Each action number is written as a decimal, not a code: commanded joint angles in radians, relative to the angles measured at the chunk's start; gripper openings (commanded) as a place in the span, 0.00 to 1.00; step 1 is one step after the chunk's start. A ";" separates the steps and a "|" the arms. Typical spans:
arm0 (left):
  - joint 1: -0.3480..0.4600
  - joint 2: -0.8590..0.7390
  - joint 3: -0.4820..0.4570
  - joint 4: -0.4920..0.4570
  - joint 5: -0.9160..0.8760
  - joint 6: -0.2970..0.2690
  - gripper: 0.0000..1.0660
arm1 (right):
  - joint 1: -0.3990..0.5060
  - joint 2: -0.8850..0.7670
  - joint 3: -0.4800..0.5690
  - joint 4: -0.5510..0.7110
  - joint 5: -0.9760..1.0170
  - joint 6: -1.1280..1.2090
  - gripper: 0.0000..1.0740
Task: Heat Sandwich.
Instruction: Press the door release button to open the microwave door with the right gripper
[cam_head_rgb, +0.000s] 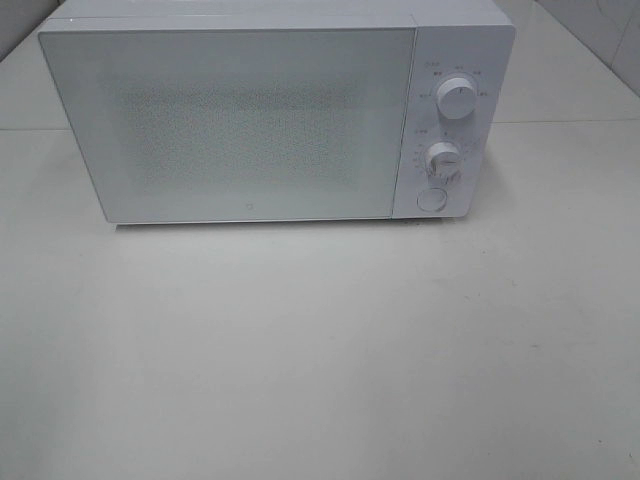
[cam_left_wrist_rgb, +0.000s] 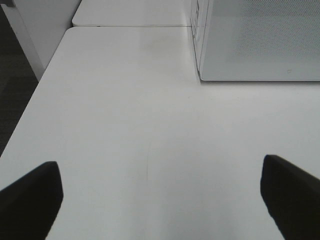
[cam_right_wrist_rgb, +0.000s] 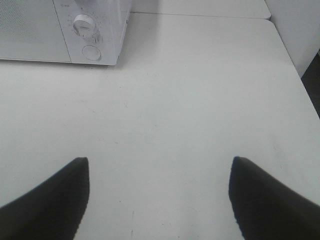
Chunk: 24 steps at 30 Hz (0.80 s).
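Hovering wide open and empty above the table (cam_head_rgb: 320, 350), left pincer (cam_left_wrist_rgb: 160, 165) and right pincer (cam_right_wrist_rgb: 159, 160) face the shut microwave (cam_head_rgb: 230, 120) ahead; the sandwich is nowhere visible, possibly inside.

You are looking at a plain white matte table top (cam_head_rgb: 320, 350) with a few faint scuffs in front. Standing directly on it, toward the far side, you have a white box-shaped microwave oven (cam_head_rgb: 230, 120). Its base is flat on the surface, and its pale speckled door is closed and faces the near edge. A thin dark seam (cam_left_wrist_rgb: 130, 26) runs across the far part, where this top butts against a second white top behind it. The seam meets the microwave oven at its sides.
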 joint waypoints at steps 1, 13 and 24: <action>0.001 -0.025 0.002 -0.005 -0.009 -0.001 0.95 | -0.008 -0.026 0.003 -0.002 -0.004 -0.012 0.70; 0.001 -0.025 0.002 -0.005 -0.009 -0.001 0.95 | -0.008 -0.021 -0.025 -0.002 -0.060 -0.011 0.70; 0.001 -0.025 0.002 -0.005 -0.009 -0.001 0.95 | -0.008 0.128 -0.025 0.004 -0.188 0.004 0.70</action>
